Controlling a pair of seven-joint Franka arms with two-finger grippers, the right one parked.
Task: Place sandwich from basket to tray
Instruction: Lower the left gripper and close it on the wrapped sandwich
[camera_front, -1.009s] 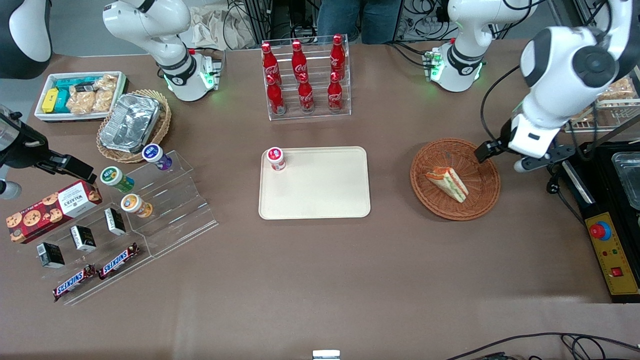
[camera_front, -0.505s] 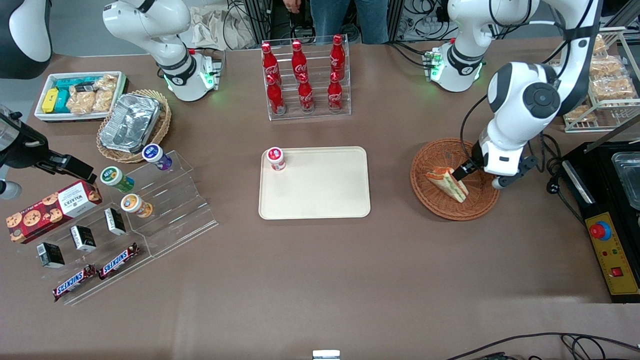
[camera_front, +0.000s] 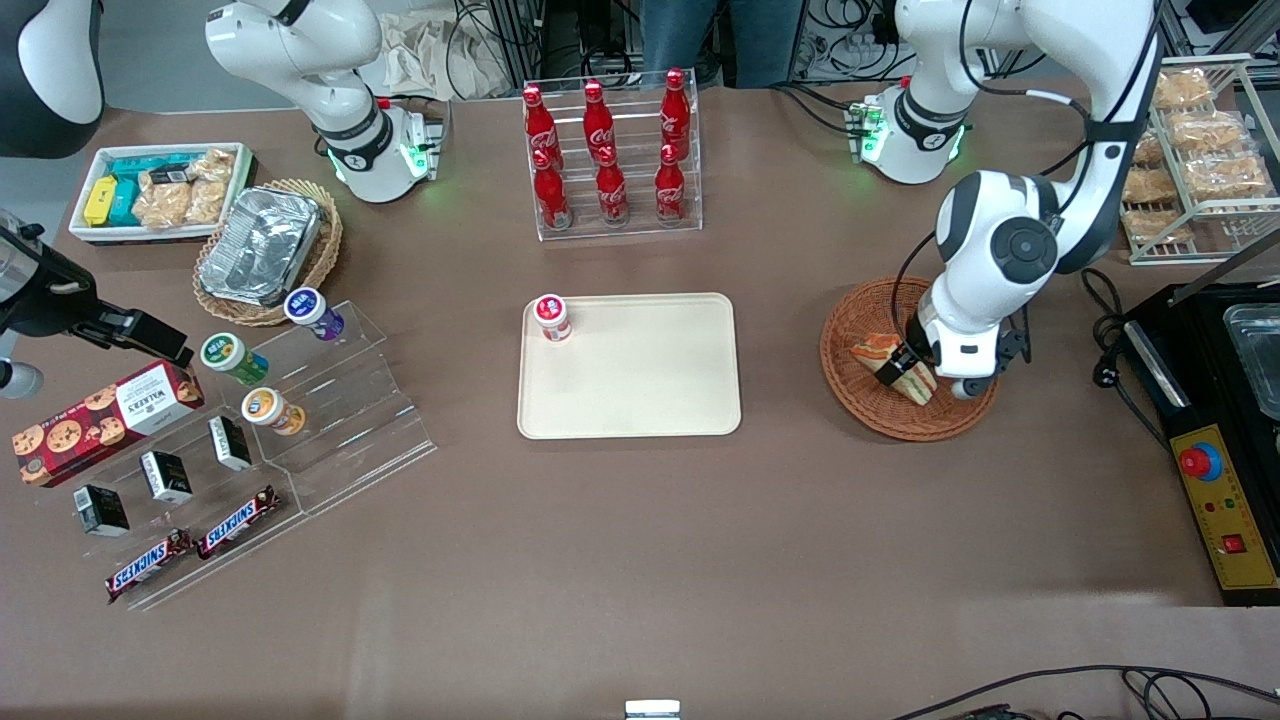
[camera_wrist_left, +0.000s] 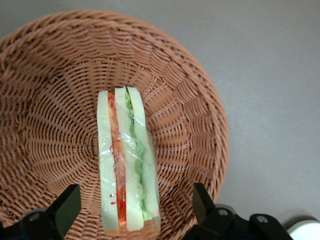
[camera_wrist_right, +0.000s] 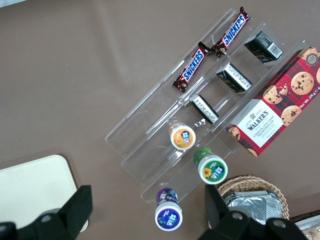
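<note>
Item 1, my claw (camera_front: 897, 373): above the basket (camera_front: 865, 405), over the sandwich (camera_front: 872, 350). My fingers (camera_wrist_left: 65, 207) stand spread wide, one above each flank of the wedge, with a gap on both sides; neither pad touches the bread. I hold nothing.

Item 2, sandwich (camera_wrist_left: 127, 170): lying in the basket bowl (camera_wrist_left: 45, 115), resting on the weave. From my wrist camera it shows edge-on: white bread slices with an orange-red layer and a green layer between them, wrapped in clear film.

Item 3, basket: round, reddish-brown wicker, on the brown table toward my end of it. My arm covers part of its rim in the front view.

Item 4, tray (camera_front: 640, 390): cream-beige, flat, at the middle of the table, well apart from the basket. A small red-capped cup (camera_front: 551, 317) stands in one of its corners farther from the front camera; the remaining surface is bare.

Item 5, other stock: a clear rack of red cola bottles (camera_front: 610, 160), farther from the front camera than the tray. Toward the parked arm's end, a tan wicker basket with a foil pan (camera_front: 260, 245), a white bin of snack packets (camera_front: 150, 190), and a clear stepped stand (camera_front: 330, 400) with small cups, dark cartons and two Snickers bars (camera_front: 190, 555), plus a box of Walkers cookies (camera_front: 100, 415).
</note>
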